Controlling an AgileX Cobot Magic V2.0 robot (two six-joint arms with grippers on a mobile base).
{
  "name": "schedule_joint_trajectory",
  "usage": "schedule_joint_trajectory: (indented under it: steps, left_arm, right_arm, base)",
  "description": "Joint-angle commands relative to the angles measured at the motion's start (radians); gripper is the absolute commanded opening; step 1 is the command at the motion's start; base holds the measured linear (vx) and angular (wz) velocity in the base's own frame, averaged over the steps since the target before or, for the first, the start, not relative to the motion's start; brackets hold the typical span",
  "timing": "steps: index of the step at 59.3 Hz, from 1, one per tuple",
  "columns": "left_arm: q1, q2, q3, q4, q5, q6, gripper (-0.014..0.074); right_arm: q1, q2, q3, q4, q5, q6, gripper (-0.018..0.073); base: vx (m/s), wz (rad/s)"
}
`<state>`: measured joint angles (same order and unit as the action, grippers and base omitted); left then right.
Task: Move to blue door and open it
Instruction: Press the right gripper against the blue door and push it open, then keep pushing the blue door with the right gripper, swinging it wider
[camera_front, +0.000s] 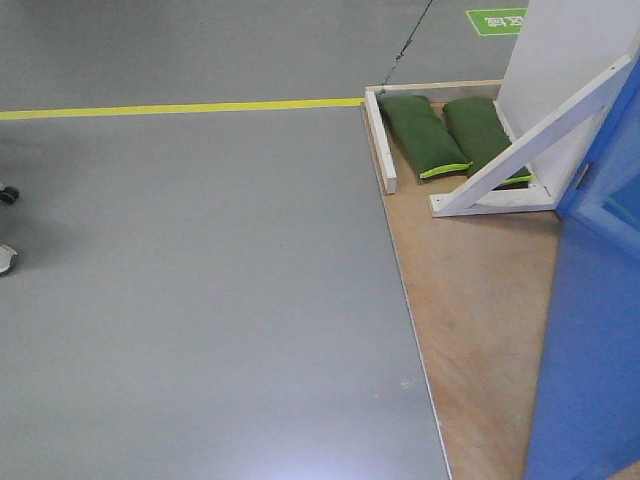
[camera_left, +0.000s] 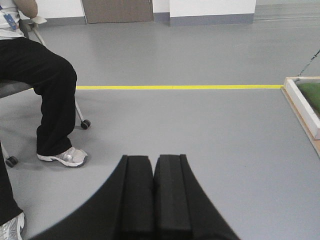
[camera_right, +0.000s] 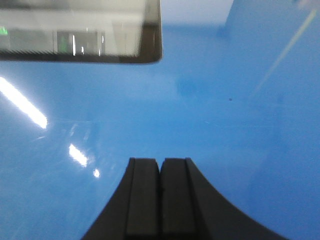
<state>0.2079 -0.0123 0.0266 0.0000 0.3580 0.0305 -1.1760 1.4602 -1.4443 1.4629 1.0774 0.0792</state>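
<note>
**Step in hand: approach and locate the handle.**

The tall glossy bright-blue door panel (camera_front: 590, 350) stands along the right edge of the flat plywood base board (camera_front: 480, 300), near the white diagonal wooden brace (camera_front: 540, 140). Two green sandbags (camera_front: 425, 135) lie at the board's far left corner.

The right gripper (camera_right: 160, 200) is clenched with its pads pressed together and nothing between them. It sits close to the door face (camera_right: 210, 110). The left gripper (camera_left: 153, 195) is likewise clenched and empty, over the bare grey floor (camera_left: 200, 130).

No lever handle shows in any view. Only a dark-framed glazed pane (camera_right: 80, 30) appears, at the upper left of the right wrist view. Judged procedure:

1. Bring the handle into view before reaching.
2. Part the jaws.
3. Approach the lever squarely.

**Orientation.** The panel appears upright, with its long axis judged vertical. Its broad glossy face is turned toward the right gripper, and its lower edge runs along the board's right edge.
</note>
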Motion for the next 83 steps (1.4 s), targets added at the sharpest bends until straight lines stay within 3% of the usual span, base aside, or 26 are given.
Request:
schedule_joint_trajectory:
  steps: [1,13,20,38,52,72,83]
  left_arm:
    - [-0.006,-0.014,0.005,0.0,-0.079,-0.003,0.007]
    - [-0.006,-0.014,0.005,0.0,-0.077,-0.003,0.007]
    - [-0.006,-0.014,0.005,0.0,-0.077,-0.003,0.007]
    - [-0.006,-0.014,0.005,0.0,-0.077,-0.003,0.007]
    - [-0.006,-0.014,0.005,0.0,-0.077,-0.003,0.007]
    - [-0.006,-0.014,0.005,0.0,-0.077,-0.003,0.007]
    - [-0.006,-0.014,0.005,0.0,-0.077,-0.003,0.007]
  right_arm:
    - [0.098,-0.068,-0.033,0.084,0.154,-0.013,0.0002]
    - [0.249,-0.094,-0.033,0.084,0.12,-0.013,0.0002]
    - [0.365,-0.108,-0.033,0.081,0.023,-0.013,0.0002]
    - [0.659,-0.117,-0.033,0.055,-0.452,-0.013,0.0002]
    - [0.848,-0.09,-0.033,0.054,-0.685,-0.013,0.0002]
    - [1.034,-0.017,-0.033,0.054,-0.729,-0.013,0.0002]
    - [1.082,-0.014,-0.033,0.06,-0.722,-0.013,0.0002]
  base:
    - [0.0,-0.02]
    - [0.0,0.0]
    - [0.0,0.0]
    - [0.0,0.0]
    - [0.0,0.0]
    - [0.0,0.0]
    - [0.0,0.0]
